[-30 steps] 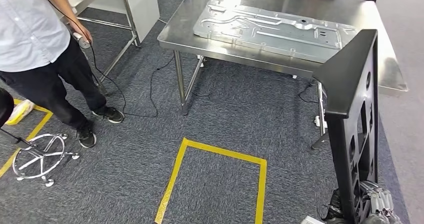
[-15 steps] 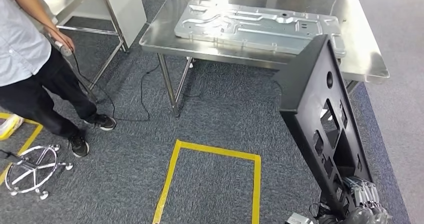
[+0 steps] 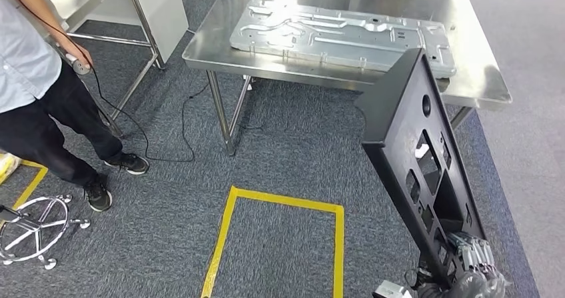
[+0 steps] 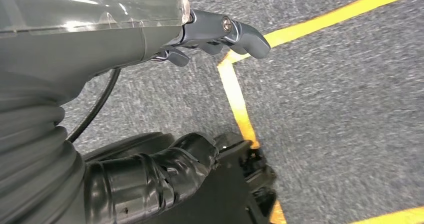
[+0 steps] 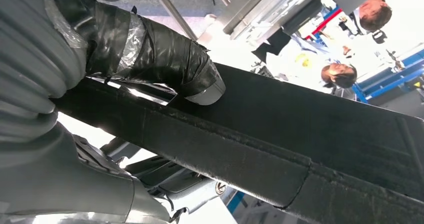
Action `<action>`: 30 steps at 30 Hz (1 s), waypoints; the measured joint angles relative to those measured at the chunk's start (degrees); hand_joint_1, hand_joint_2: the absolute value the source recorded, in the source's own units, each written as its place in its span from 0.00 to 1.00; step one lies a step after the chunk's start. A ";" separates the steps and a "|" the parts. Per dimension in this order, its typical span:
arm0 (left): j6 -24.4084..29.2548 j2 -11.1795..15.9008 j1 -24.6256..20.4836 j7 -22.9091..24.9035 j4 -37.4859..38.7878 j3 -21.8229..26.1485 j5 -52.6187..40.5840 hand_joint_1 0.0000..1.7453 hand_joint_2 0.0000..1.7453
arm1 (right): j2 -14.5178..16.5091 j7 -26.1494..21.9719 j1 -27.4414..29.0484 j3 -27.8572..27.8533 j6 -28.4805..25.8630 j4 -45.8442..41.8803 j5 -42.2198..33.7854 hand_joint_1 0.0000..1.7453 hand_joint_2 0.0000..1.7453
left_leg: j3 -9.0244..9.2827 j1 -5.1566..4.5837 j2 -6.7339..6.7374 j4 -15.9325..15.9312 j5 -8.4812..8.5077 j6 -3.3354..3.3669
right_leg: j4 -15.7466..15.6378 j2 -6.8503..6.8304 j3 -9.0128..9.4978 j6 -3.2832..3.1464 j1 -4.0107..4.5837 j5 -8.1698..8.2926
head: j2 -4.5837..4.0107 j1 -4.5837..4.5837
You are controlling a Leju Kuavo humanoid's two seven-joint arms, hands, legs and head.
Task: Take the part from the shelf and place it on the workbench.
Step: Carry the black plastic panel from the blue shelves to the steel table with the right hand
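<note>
1 long black part (image 3: 416, 158) stands tilted in the right hand (image 3: 476, 265), gripped at its lower end, its top edge leaning in front of the steel workbench (image 3: 480, 85), where a silver stamped panel (image 3: 340, 35) lies. Left hand (image 4: 220, 33) hangs over the grey carpet (image 3: 286, 151), fingers loosely apart, holding nothing. 1 person (image 3: 40, 91) stands nearby.

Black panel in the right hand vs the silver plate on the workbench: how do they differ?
The black panel is matte and dark; the silver plate is bright metal. The black panel stands tilted on end, held low by the right hand; the silver plate lies flat on the workbench. Both are long, flat parts with cutouts.
</note>
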 joint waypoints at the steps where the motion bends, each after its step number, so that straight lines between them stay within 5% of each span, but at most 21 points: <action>1: -0.30 0.01 -0.02 -0.17 0.00 0.00 0.00 0.00 1.00 | -0.10 -0.03 0.00 0.01 0.00 0.06 -0.32 1.00 1.00 | 0.00 0.00 0.06 -0.08 0.06 0.13 | 3.11 -0.10 -1.42 0.26 -0.16 -1.77 | 0.00 0.01; 3: -0.85 0.03 0.04 -0.37 0.00 0.00 0.00 0.00 1.00 | -0.29 -0.13 0.03 0.04 0.00 0.26 -0.79 1.00 1.00 | -0.09 0.00 0.20 -0.07 0.04 0.23 | 9.86 -0.17 -4.71 0.69 -0.49 -4.61 | 0.00 0.01; 4: -1.01 0.05 0.09 -0.42 0.00 0.00 -0.01 0.00 1.00 | -0.36 -0.15 0.06 0.05 0.00 0.37 -0.92 1.00 1.00 | -0.08 0.01 0.23 -0.05 -0.02 0.20 | 11.31 -0.24 -5.47 0.85 -0.67 -4.61 | 0.00 0.00; 5: -1.15 0.08 0.12 -0.44 0.00 0.00 -0.02 0.00 1.00 | -0.43 -0.15 0.07 0.09 0.00 0.45 -1.02 1.00 1.00 | -0.02 0.04 0.25 -0.04 -0.10 0.13 | 10.65 -0.32 -5.19 0.97 -0.86 -3.50 | 0.00 0.01; 8: -1.55 0.09 0.13 -0.48 0.00 -0.02 -0.10 0.00 1.00 | -0.73 -0.15 -0.01 0.44 0.00 0.55 -1.25 1.00 1.00 | 0.36 0.05 0.22 0.13 -0.54 -0.51 | 0.33 -0.78 -0.14 0.99 -1.15 1.64 | 0.00 0.02; 10: -1.60 0.11 0.11 -0.48 0.00 -0.05 -0.31 0.00 1.00 | -0.86 -0.15 -0.03 0.74 0.00 0.62 -1.32 1.00 1.00 | 0.45 -0.10 0.23 0.15 -0.82 -1.26 | -3.45 -0.90 1.60 0.46 -0.85 2.29 | 0.00 -0.02; 13: -1.73 0.13 0.06 -0.46 0.00 -0.15 -0.72 0.00 1.00 | -0.92 -0.30 0.14 1.08 -0.01 0.67 -1.45 1.00 1.00 | 0.66 -0.02 0.29 0.21 -1.18 -2.37 | -3.93 -0.63 1.80 -0.74 -0.66 2.14 | 0.00 -0.06; 15: -1.82 0.14 0.06 -0.45 0.00 -0.20 -0.99 0.00 1.00 | -0.92 -0.54 0.25 1.13 -0.02 0.61 -1.70 1.00 1.00 | -0.66 0.11 0.21 3.42 -3.07 -2.76 | -4.29 -0.60 2.22 -1.60 -0.77 2.09 | 0.00 -0.06; 17: -1.90 0.14 0.19 -0.41 0.00 -0.26 -1.20 0.00 1.00 | -0.93 -0.82 0.58 1.14 -0.02 0.51 -2.07 1.00 1.00 | -4.45 0.14 0.12 10.82 -6.39 -2.83 | -4.35 -0.66 2.56 -2.27 -0.52 1.77 | 0.00 -0.07; 19: -2.00 0.15 0.41 -0.33 0.00 -0.32 -1.30 0.00 1.00 | -0.95 -1.03 1.03 1.15 -0.01 0.39 -2.45 1.00 1.00 | -7.82 0.13 0.11 16.46 -7.65 -2.74 | -4.28 -0.51 2.93 -2.63 -0.16 1.32 | 0.00 -0.07; 21: -2.09 0.17 0.57 -0.28 0.00 -0.36 -1.34 0.00 1.00 | -0.98 -1.12 1.39 1.15 -0.01 0.28 -2.63 1.00 1.00 | -7.40 0.04 0.08 14.18 -4.70 -2.28 | -4.22 -0.21 3.69 -2.68 0.15 0.70 | 0.00 -0.07; 24: -2.26 0.19 0.55 -0.25 0.00 -0.46 -1.60 0.00 1.00 | -1.05 -1.35 1.75 1.14 -0.01 -0.02 -2.86 1.00 1.00 | -3.01 -0.46 -0.07 4.09 0.21 -1.01 | -4.17 0.07 4.90 -2.23 0.52 -0.51 | 0.00 -0.05; 28: -2.56 0.16 0.62 -0.16 0.00 -0.67 -2.00 0.00 1.00 | -1.27 -1.62 2.26 1.11 -0.02 -0.62 -3.58 1.00 1.00 | -0.68 -0.81 -0.21 0.42 -0.21 -0.07 | -3.80 0.02 5.81 -1.04 0.20 -0.74 | 0.00 -0.02; 30: -2.59 0.12 0.66 -0.15 0.00 -0.72 -2.12 0.00 1.00 | -1.47 -1.71 2.41 1.10 -0.02 -0.96 -3.84 1.00 1.00 | 0.76 -0.55 -0.23 -0.48 -0.34 0.45 | -1.16 -0.08 5.02 -0.39 0.00 -1.60 | 0.01 0.03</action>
